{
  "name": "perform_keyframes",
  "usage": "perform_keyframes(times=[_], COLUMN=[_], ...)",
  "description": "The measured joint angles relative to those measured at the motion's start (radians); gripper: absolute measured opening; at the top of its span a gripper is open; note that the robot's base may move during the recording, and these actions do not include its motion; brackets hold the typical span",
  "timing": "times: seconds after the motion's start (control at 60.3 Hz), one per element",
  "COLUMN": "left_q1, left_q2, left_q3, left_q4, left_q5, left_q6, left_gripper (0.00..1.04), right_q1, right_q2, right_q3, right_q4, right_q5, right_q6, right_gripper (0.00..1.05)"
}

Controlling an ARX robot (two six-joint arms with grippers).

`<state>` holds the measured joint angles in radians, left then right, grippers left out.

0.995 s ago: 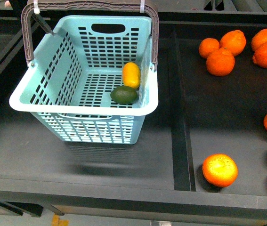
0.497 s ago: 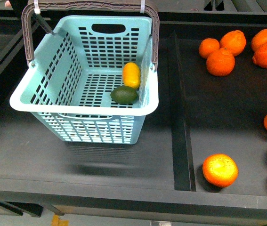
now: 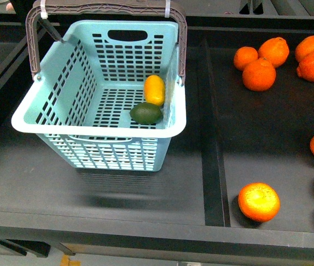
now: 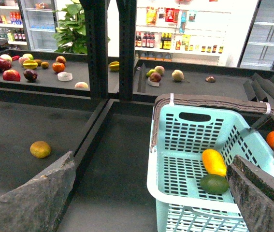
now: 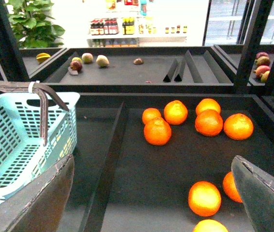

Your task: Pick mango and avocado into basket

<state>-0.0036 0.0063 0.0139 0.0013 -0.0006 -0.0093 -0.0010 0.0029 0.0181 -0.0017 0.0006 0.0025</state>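
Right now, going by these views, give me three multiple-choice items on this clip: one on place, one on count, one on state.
1. Where is the mango?
A. in the basket
B. among the oranges
C. on the shelf in front of the basket

2. How many fruits lie in the basket?
A. one
B. two
C. four

3. How do the left gripper and right gripper stand?
A. both shut on fruit
B. one holds the handle
C. both open, holding nothing

Key: 1 A, the mango lies on the basket floor by the avocado. 2 B, only mango and avocado are inside. 3 C, each wrist view shows spread fingers with nothing between.
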Motion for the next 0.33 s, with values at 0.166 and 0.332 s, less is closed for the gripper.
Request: perform_keyframes(times=[0.166, 0.332], left_q1=[0.0, 0.0], left_q2=[0.0, 0.0], left_q3=[0.0, 0.0], left_q4=[0.0, 0.0], left_q5=[0.0, 0.0], left_q6=[0.0, 0.0], left_gripper=[0.96, 0.96], right_q1=[0.0, 0.0], right_q2=[0.0, 0.0], right_q3=[0.0, 0.0], right_q4=[0.0, 0.0], right_q5=[0.0, 0.0], right_q6=[0.0, 0.0], right_gripper=[0.96, 0.96])
